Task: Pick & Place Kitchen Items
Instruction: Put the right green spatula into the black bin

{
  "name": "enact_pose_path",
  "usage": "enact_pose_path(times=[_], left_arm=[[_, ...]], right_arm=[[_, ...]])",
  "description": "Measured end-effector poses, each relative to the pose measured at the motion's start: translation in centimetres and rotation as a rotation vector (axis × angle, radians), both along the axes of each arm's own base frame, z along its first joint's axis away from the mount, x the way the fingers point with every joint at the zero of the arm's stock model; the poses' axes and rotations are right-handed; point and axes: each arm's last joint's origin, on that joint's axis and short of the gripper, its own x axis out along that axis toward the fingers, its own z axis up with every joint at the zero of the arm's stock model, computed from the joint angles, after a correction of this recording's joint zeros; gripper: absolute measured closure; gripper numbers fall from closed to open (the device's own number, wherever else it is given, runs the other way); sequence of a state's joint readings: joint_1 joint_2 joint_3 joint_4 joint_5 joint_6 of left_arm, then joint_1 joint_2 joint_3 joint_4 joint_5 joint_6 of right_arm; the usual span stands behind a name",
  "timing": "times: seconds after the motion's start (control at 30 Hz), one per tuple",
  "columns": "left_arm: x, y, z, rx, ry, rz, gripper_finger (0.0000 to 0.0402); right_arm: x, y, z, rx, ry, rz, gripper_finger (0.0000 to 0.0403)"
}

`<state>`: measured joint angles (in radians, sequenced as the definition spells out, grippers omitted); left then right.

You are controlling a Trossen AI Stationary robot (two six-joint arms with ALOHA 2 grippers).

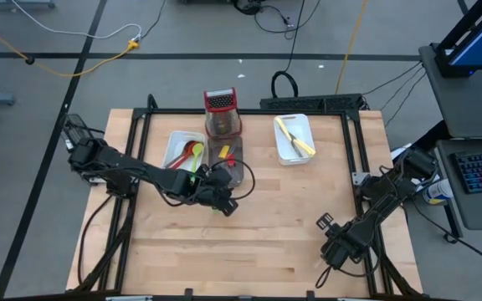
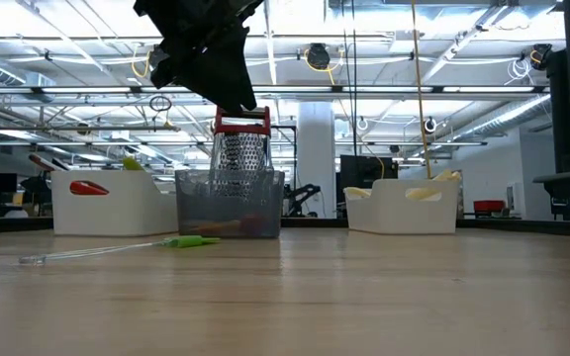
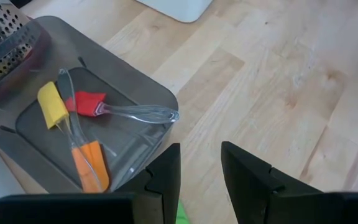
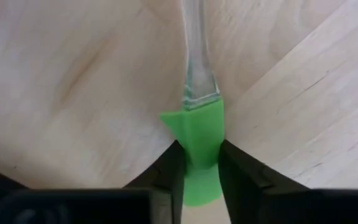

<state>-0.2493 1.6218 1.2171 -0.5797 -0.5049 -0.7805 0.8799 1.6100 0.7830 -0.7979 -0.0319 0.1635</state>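
In right gripper [image 4: 199, 154] (pinched): green spatula [image 4: 194, 121]

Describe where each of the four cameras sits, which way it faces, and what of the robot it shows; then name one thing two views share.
High: above the table, looking straight down; both arms show, left pincer by the grey tray, right pincer apart.
Low: at table-top height, looking level across into the room; one dark arm hangs from above.
Left wrist: on the left arm, looking down into the grey tray; its own open fingers show.
Right wrist: on the right arm, looking down at wood; its fingers clamp a green spatula.
Shared: the grater shows in high and low.
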Motion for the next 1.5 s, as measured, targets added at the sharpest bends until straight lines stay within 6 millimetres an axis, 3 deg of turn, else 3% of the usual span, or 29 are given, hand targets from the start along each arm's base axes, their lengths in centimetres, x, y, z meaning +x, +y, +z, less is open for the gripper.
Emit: enact_pose_path(times=[0.2, 0.43, 0.77, 1.1, 1.5], left_arm=[[0.0, 0.0, 0.0, 0.011, 0.007, -0.014, 0.0284], [0.0, 0.0, 0.0, 0.026, 0.016, -0.034, 0.0284], [-0.1, -0.1, -0.1, 0.043, 0.045, -0.067, 0.0284], [-2.3, -1.1, 0.2, 0.014, 0.148, -0.060, 0.0284], [-6.7, -3.6, 4.2, 0.043, 0.055, -0.140, 0.0284]], right_arm=[[0.4, 0.4, 0.4, 0.009, -0.025, -0.079, 0.0345], [2.2, 1.6, 2.2, 0.032, -0.108, -0.167, 0.0349], [7.2, 1.8, 4.1, 0.075, -0.542, -0.332, 0.0356], [11.5, -0.4, 5.2, 0.098, -0.831, -0.480, 0.0363], [17.6, -4.9, 8.6, 0.191, -1.259, -0.534, 0.0361]])
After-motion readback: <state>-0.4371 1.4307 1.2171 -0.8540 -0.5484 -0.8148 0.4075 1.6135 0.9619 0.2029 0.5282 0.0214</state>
